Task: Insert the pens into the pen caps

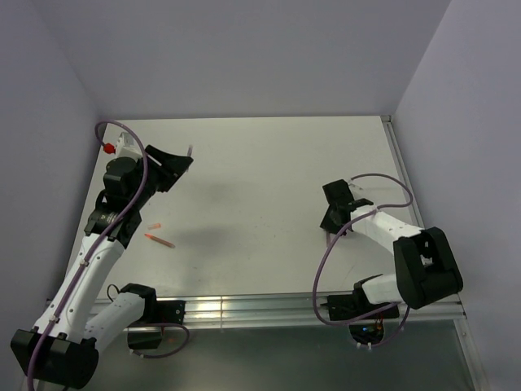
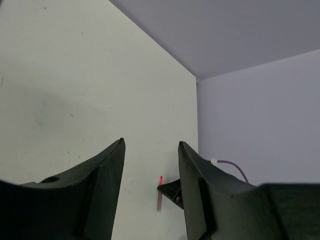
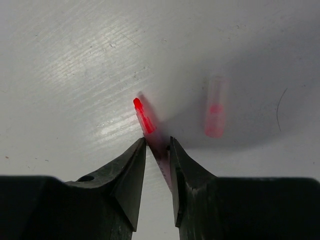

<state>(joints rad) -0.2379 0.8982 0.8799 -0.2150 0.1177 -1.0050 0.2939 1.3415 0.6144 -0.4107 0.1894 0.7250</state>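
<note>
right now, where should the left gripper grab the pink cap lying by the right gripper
Probably grip the pink cap across its middle, from straight above. It lies flat on the table, a short tube, so straddling its narrow width leaves both ends free for the red pen.

My left arm [image 1: 81,273] stretches up toward the upper left of the frame, jaws apart and empty. My right arm [image 1: 376,228] bends at right, jaws low over the surface [image 1: 260,179], closing around a pen [image 3: 145,120].
</note>
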